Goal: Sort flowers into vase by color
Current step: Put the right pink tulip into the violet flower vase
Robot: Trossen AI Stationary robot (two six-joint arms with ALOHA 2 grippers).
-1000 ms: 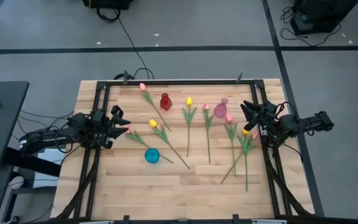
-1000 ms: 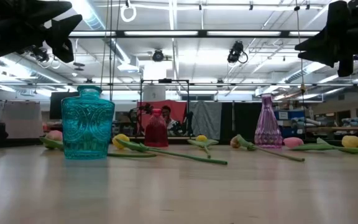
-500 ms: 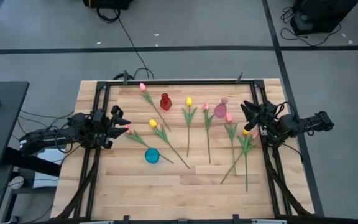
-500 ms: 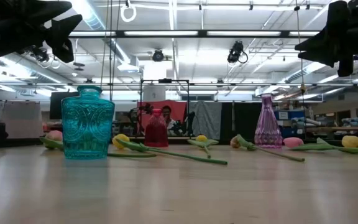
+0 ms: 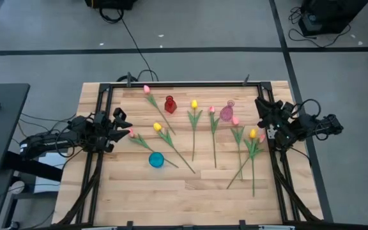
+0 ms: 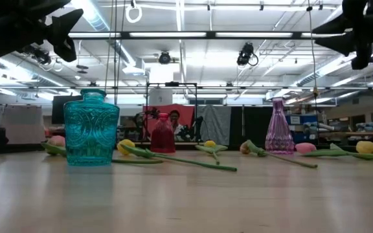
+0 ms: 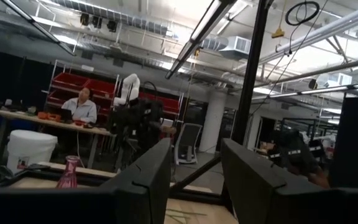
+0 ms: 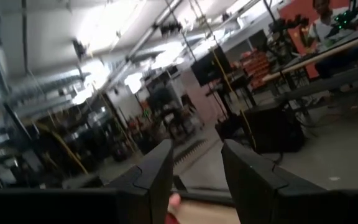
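Flowers point(image 5: 193, 131) flat; stems in plain view.

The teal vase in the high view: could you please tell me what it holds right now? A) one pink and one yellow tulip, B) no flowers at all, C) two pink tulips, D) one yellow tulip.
B: the teal vase stands with an open, bare mouth, and every tulip in view lies flat on the table, such as the yellow tulip just beyond it.
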